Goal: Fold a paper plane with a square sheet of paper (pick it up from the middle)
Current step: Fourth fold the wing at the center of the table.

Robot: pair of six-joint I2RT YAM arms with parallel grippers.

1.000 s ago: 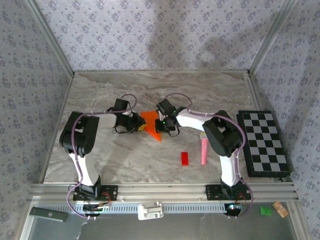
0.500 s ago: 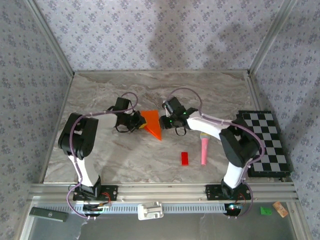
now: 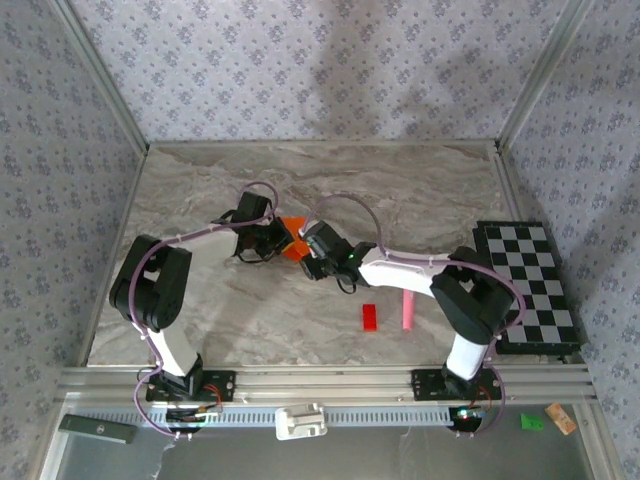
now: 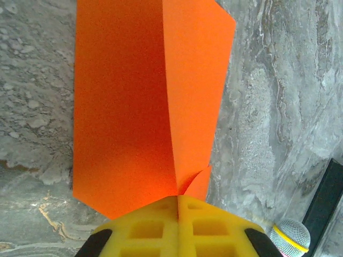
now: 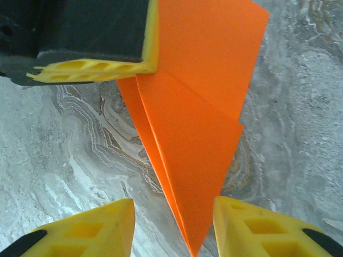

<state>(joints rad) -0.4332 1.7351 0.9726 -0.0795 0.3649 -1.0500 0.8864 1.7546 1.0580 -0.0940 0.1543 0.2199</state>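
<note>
Seen from above, the left fingers [image 3: 279, 240] and the right fingers [image 3: 308, 255] meet over a thin, creased, bright orange paper [image 3: 294, 238]. It sits a little left of the middle of the grey marbled tabletop [image 3: 420, 190], and the two black wrists cover much of it. Nearer the right arm lie a small red rectangular block [image 3: 369, 316] and a pink toy microphone [image 3: 408, 312], close to each other but apart, and both well clear of the paper. A black-and-white chequered board [image 3: 527, 285] lies along the right edge, its near corner overlapped by the right arm's elbow.

In the left wrist view, the yellow left fingers [image 4: 144, 230] are pressed together on the near edge of the orange paper [image 4: 123, 107], right at its centre crease. The folded layers spread away over the tabletop [image 4: 278, 80]. The microphone's silver mesh head [image 4: 289, 238] and a dark edge of the board [image 4: 327, 198] show at the lower right.

In the right wrist view, the yellow right fingers [image 5: 91, 230] stand well apart, gripping nothing. The pointed tip of the orange paper [image 5: 198, 134] reaches down between them. The left fingers [image 5: 96, 67] clamp the paper's far part at the upper left.
</note>
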